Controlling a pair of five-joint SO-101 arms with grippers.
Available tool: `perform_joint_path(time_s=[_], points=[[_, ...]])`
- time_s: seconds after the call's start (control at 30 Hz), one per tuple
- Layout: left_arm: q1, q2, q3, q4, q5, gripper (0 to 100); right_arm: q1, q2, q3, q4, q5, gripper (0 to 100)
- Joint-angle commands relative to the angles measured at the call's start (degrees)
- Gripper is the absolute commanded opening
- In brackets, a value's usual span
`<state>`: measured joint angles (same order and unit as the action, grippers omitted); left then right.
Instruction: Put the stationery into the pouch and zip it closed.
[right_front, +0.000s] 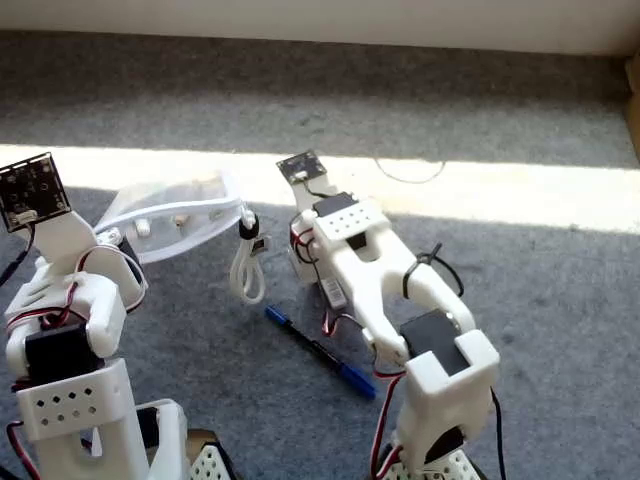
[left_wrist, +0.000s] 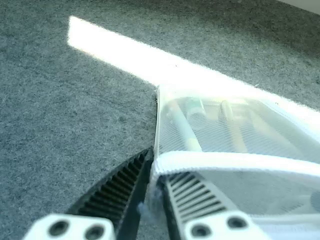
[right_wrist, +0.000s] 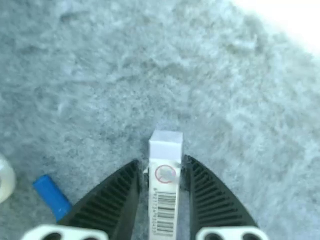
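High view: the left arm (right_front: 60, 300) stands at the near left corner and the right arm (right_front: 400, 290) stretches forward at centre over grey carpet (right_front: 540, 300). The mesh pouch (right_front: 180, 215) lies at the left arm's far end, half in a sunlit band (right_front: 520, 195) that crosses the floor below a pale wall (right_front: 400, 20). A looped white cord (right_front: 248, 270) lies in the gap between the pouch and the right arm. A blue-and-black pen (right_front: 320, 352) lies diagonally nearer the bases, just beside the right arm. To the right of that arm and beyond the band, the carpet is open; a thin wire (right_front: 410, 175) rests on the lit strip.

Left wrist view: the left gripper (left_wrist: 155, 167) is clamped on the white-trimmed corner of the pouch, whose rim runs across one finger. Pale stick-shaped items (left_wrist: 182, 130) show through the mesh. Bare carpet spreads beside the pouch up to the bright strip.

Right wrist view: the right gripper (right_wrist: 164, 172) straddles a narrow white barcoded box (right_wrist: 165, 180), not yet clamped, a finger beside each long side and its end poking out past the tips, low over the carpet. The pen's blue end (right_wrist: 51, 196) lies nearby at one side, apart from the fingers, and a white rounded object (right_wrist: 3, 179) sits at the frame's edge. Ahead of the box the carpet is open.
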<state>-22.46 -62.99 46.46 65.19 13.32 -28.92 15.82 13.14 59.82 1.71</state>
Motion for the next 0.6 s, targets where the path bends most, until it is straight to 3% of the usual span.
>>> perform_joint_path(time_s=[0.0,0.17,0.33,0.57], points=[[-1.01,-1.10,-0.75,-1.41,0.62,1,-0.48,0.84,-4.35,0.75,0.35,9.9],[-1.10,-1.10,-0.75,-1.41,0.62,1,-0.40,1.01,-4.26,0.92,0.35,9.4],[-1.10,-1.10,-0.75,-1.41,0.62,1,-0.40,0.92,-4.09,0.92,0.62,0.7],[-1.10,-1.10,-0.75,-1.41,0.62,1,-0.40,0.75,-4.44,4.18,0.62,0.5]])
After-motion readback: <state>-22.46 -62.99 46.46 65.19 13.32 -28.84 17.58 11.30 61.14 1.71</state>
